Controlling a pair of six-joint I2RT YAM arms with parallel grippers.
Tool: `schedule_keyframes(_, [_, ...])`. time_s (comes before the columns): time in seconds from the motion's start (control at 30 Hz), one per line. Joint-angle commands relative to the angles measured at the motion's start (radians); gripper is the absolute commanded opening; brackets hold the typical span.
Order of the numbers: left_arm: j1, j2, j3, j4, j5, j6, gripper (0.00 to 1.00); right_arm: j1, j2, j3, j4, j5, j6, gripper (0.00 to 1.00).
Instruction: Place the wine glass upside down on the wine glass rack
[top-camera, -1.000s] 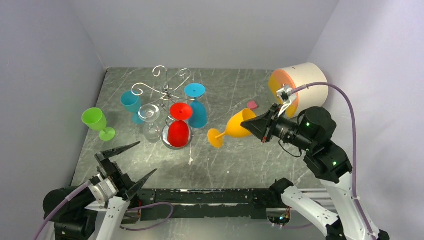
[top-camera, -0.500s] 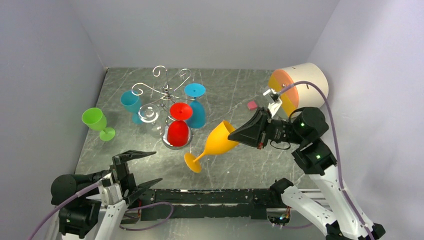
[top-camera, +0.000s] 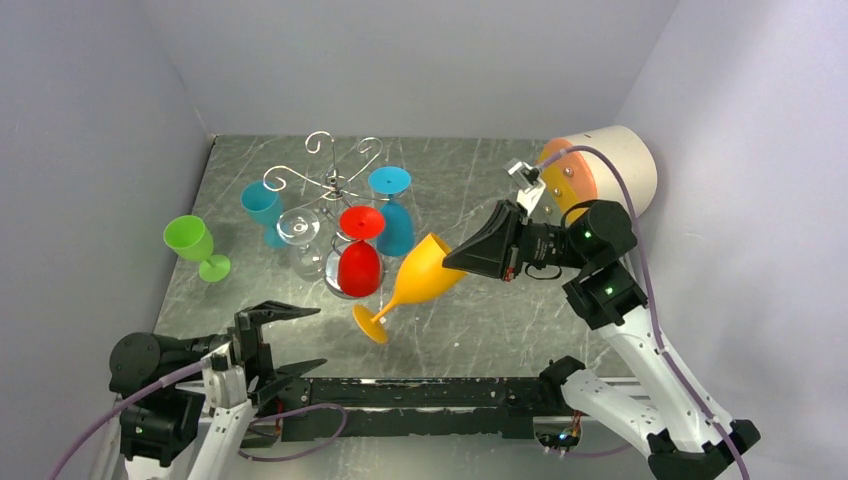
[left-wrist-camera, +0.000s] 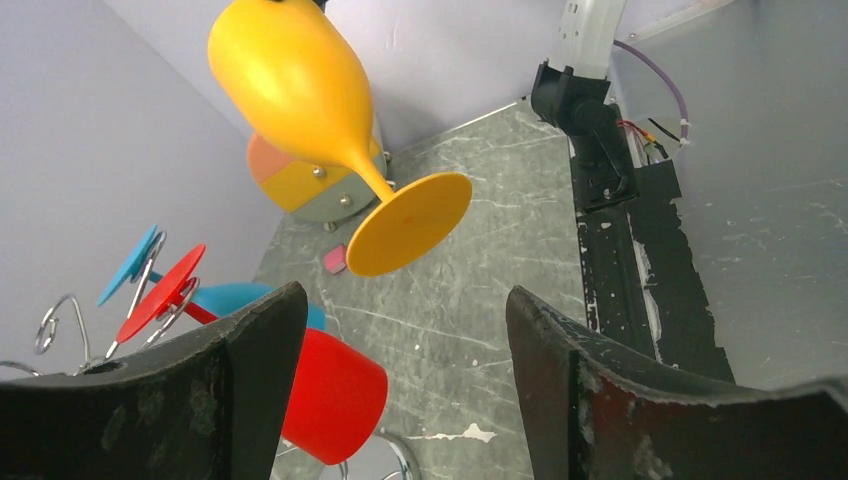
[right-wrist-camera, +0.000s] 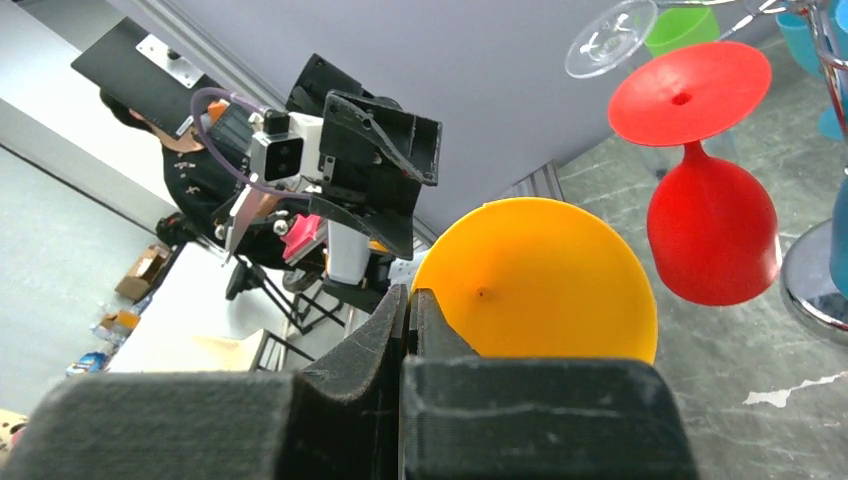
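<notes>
Yellow wine glass (top-camera: 415, 280) held tilted in the air, just right of the wine glass rack (top-camera: 335, 180).

The right gripper (top-camera: 462, 258) is pinched nearly closed on the bowl's lip. Its own wrist camera sees only the bowl's inside, with the stem and foot hidden. The rack's round base is mostly covered by a hanging red glass (top-camera: 357, 265). The left gripper (top-camera: 318, 337) is spread wide and holds nothing, high above the table near the front edge.

lab booth, plain lilac walls (top-camera: 400, 60)
</notes>
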Motion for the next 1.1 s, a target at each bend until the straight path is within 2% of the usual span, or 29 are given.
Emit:
schedule_keyframes(0.0, [0.015,0.044,0.013,-0.012,0.039,0.050,0.77,0.004,0.028,0.027,-0.017,-0.016,-0.032,0.00])
schedule_keyframes(0.27, [0.021,0.129,0.021,0.017,0.115,0.048,0.73,0.018,0.066,0.026,0.086,-0.029,0.028,0.00])
schedule_keyframes(0.4, [0.023,0.128,-0.041,0.117,0.128,-0.022,0.72,0.036,0.095,0.033,0.128,-0.021,0.044,0.00])
schedule_keyframes(0.6, [0.023,0.125,-0.065,0.164,0.127,-0.043,0.75,0.185,0.175,0.096,0.076,0.052,-0.023,0.00])
schedule_keyframes(0.73, [0.023,0.146,-0.040,0.060,0.150,0.040,0.67,0.274,0.220,0.136,0.035,0.112,-0.075,0.00])
schedule_keyframes(0.9, [0.023,0.124,-0.018,-0.022,0.146,0.101,0.63,0.279,0.232,0.138,0.041,0.125,-0.081,0.00])
schedule_keyframes(1.07, [0.023,0.132,-0.015,-0.048,0.158,0.116,0.50,0.279,0.243,0.160,0.037,0.120,-0.083,0.00])
